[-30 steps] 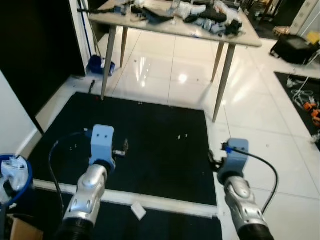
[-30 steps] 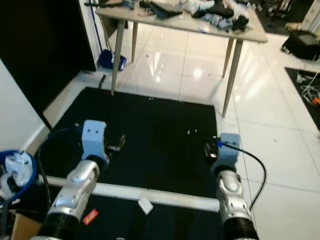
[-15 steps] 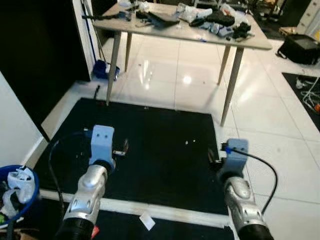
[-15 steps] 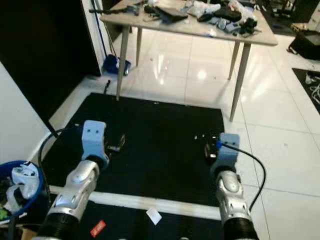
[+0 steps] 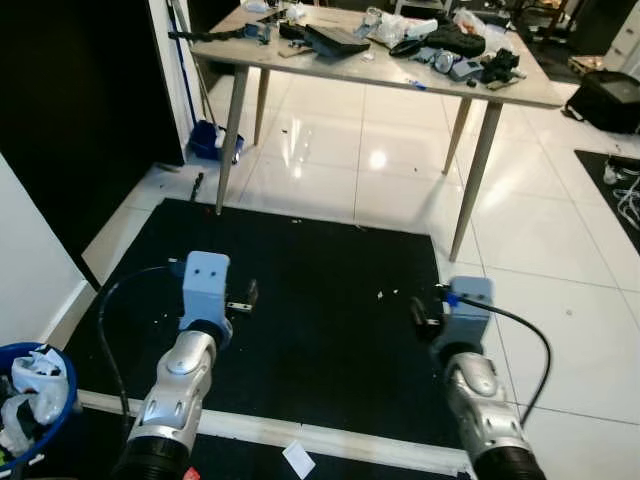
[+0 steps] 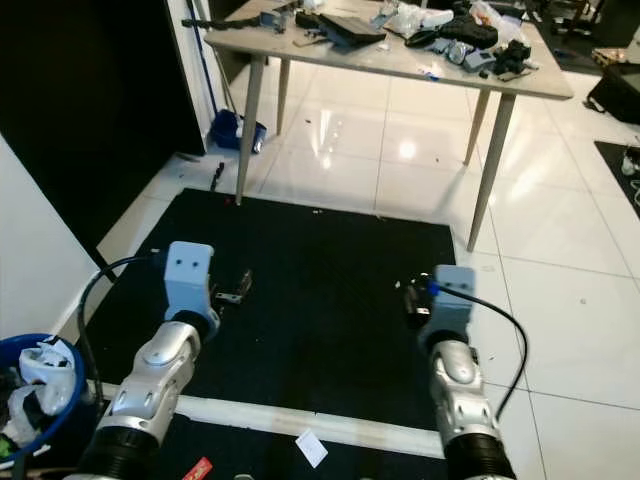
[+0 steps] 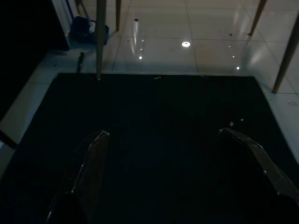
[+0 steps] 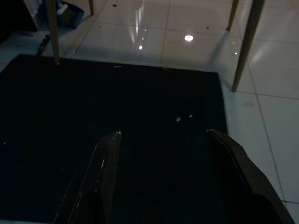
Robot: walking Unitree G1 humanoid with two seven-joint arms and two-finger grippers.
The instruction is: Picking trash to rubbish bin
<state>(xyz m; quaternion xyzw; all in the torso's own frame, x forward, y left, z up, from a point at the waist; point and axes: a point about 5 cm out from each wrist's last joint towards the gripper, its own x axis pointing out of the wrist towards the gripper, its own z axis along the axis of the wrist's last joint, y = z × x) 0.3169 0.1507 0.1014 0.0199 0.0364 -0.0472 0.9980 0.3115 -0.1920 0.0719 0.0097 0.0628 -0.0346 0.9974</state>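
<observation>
The bin was cut off by the picture's left and lower edges. The clutter on the table was too small to be identified. A paper scrap was partly hidden by the left arm in the left eye view.

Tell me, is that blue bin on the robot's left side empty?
No, the blue bin already holds crumpled white trash, seen at the robot's left beside the black mat.

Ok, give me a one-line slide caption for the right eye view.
Both claws, left and right, held over a black mat, a blue bin at left, a cluttered table ahead.
</observation>
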